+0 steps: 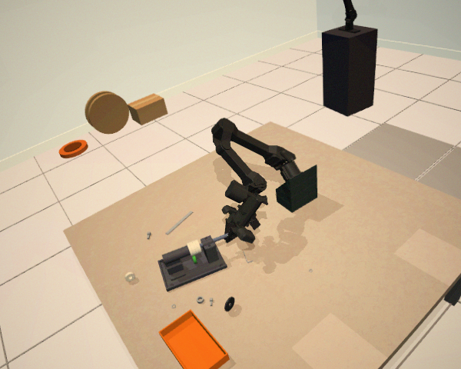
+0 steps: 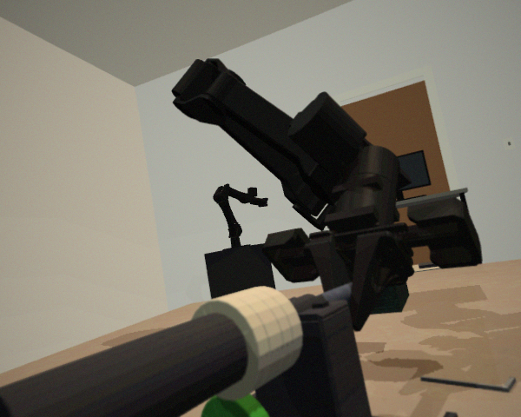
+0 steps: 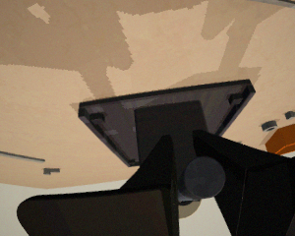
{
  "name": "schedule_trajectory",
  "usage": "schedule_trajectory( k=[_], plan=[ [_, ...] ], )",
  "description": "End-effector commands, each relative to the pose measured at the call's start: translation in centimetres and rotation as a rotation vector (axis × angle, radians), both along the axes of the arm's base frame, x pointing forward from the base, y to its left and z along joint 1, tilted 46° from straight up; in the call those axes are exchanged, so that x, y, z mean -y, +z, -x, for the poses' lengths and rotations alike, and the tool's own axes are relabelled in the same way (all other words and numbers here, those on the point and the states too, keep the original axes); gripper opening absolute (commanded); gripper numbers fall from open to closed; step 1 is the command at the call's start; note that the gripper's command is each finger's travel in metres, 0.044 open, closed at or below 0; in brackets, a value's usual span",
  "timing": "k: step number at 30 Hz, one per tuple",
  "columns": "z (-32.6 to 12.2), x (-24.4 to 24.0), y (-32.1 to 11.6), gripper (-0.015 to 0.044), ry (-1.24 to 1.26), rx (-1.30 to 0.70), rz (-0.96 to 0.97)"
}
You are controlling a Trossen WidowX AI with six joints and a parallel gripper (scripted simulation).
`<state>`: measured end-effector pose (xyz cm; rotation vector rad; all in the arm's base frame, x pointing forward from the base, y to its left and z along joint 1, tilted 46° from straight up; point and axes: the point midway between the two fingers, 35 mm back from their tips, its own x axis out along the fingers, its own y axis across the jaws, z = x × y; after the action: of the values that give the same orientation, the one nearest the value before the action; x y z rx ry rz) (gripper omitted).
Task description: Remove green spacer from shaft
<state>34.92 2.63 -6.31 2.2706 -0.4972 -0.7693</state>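
Observation:
My gripper [image 1: 228, 237] [image 2: 348, 294] [image 3: 181, 140] is shut on the grey-blue shaft [image 1: 220, 238] [image 2: 337, 292] [image 3: 205, 178], whose outer end shows between the fingers in the wrist view. The shaft runs into an upright dark block [image 1: 210, 252] [image 2: 337, 359] [image 3: 172, 120] on a dark base plate [image 1: 197, 275] [image 3: 119, 125]. A cream spacer [image 1: 194, 247] [image 2: 276, 334] sits between this block and a long dark cylinder [image 1: 175, 254] [image 2: 130, 367], around the cylinder's near end. The green spacer [image 1: 194, 259] [image 2: 234, 407] is below the cream one, off the shaft line, low over the base plate. The shaft's inner end is hidden.
An orange tray [image 1: 194, 343], a black wheel [image 1: 229, 304], a nut [image 1: 200, 300] and a small pale ring [image 1: 130, 277] lie around the fixture. A hex key [image 1: 247, 257] [image 2: 467, 384] lies near the gripper. A flat grey bar [image 1: 179, 222] lies behind the fixture.

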Motion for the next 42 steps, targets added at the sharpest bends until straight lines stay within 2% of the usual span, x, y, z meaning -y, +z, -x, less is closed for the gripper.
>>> schedule_trajectory(
  k=[1,42],
  plan=[
    [-0.35,0.03,0.11,0.0,-0.001,0.007,-0.005],
    [-0.34,0.05,0.14,0.0,-0.003,0.014,-0.01]
  ],
)
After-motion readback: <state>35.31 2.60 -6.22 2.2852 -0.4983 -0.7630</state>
